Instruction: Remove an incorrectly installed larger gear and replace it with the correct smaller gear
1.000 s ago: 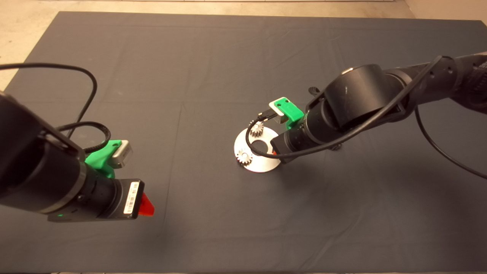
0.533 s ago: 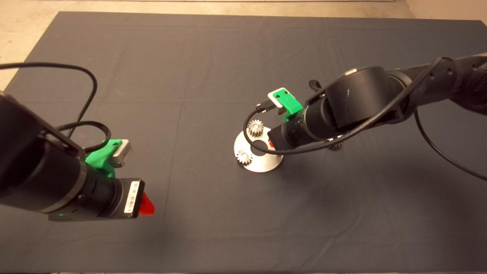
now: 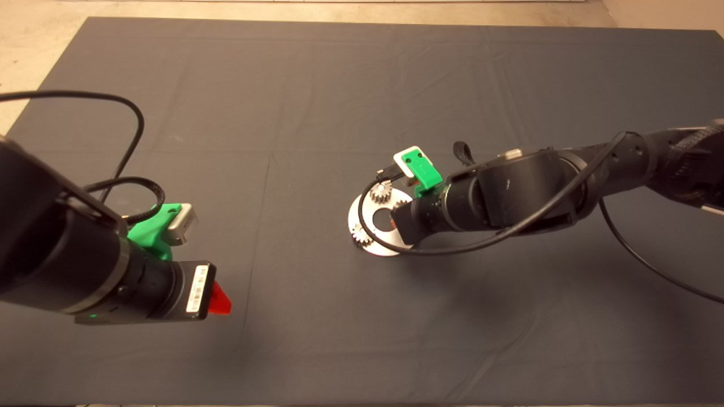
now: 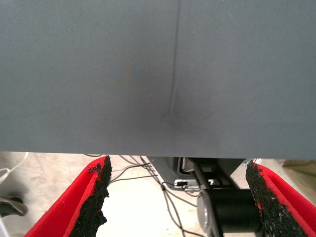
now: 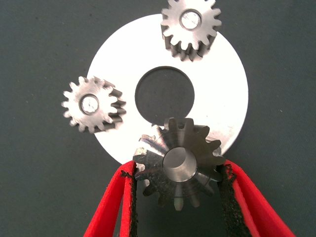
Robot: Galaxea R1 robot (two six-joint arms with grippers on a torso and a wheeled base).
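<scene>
My right gripper (image 5: 177,170) is shut on the larger gear (image 5: 177,168), a dark grey toothed gear with a hub and an open bore. It holds the gear tilted over the near rim of the round silver plate (image 5: 222,84). Two small steel pinions (image 5: 190,24) (image 5: 93,104) sit on pins on the plate. In the head view the right gripper (image 3: 397,221) covers the plate's (image 3: 365,212) right side. No loose smaller gear is in view. My left gripper (image 3: 218,299) is open and empty at the lower left.
The plate has a large centre hole (image 5: 164,94). The dark mat (image 3: 317,102) lies around it. The left wrist view shows the mat's edge and cables on the floor (image 4: 148,197) beyond it. A black cable (image 3: 367,198) loops from the right wrist over the plate.
The right arm rose from the plate, then dropped lower and shifted left over it. The left arm has barely moved.
</scene>
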